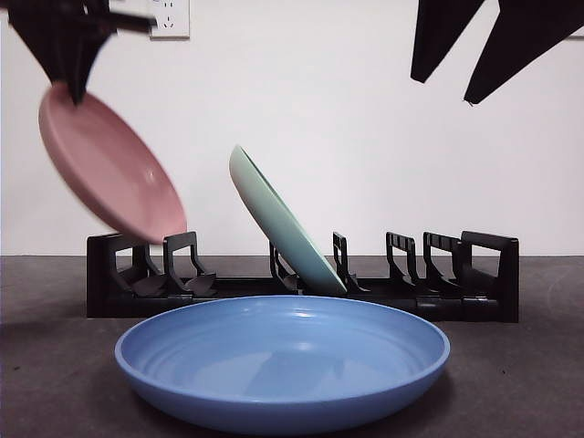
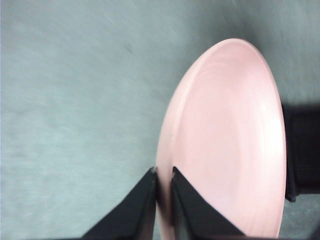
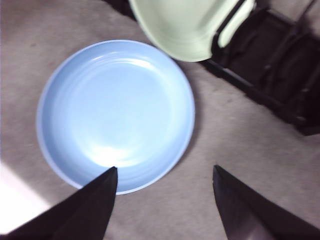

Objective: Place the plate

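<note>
A pink plate (image 1: 109, 169) hangs tilted in the air above the left end of the black dish rack (image 1: 484, 283). My left gripper (image 1: 71, 84) is shut on its upper rim; the left wrist view shows the jaws pinching the pink plate (image 2: 230, 145) at its edge, my left gripper (image 2: 163, 175) close to the camera. A pale green plate (image 1: 278, 224) leans in a middle slot of the rack. A blue plate (image 1: 283, 356) lies flat on the table in front. My right gripper (image 1: 456, 87) hovers open high at the right, above the blue plate (image 3: 115, 115).
The dish rack (image 3: 280, 75) has free slots at its left and right ends. A wall socket (image 1: 170, 18) is on the white wall behind. The green plate (image 3: 185, 25) overhangs the rack toward the blue one.
</note>
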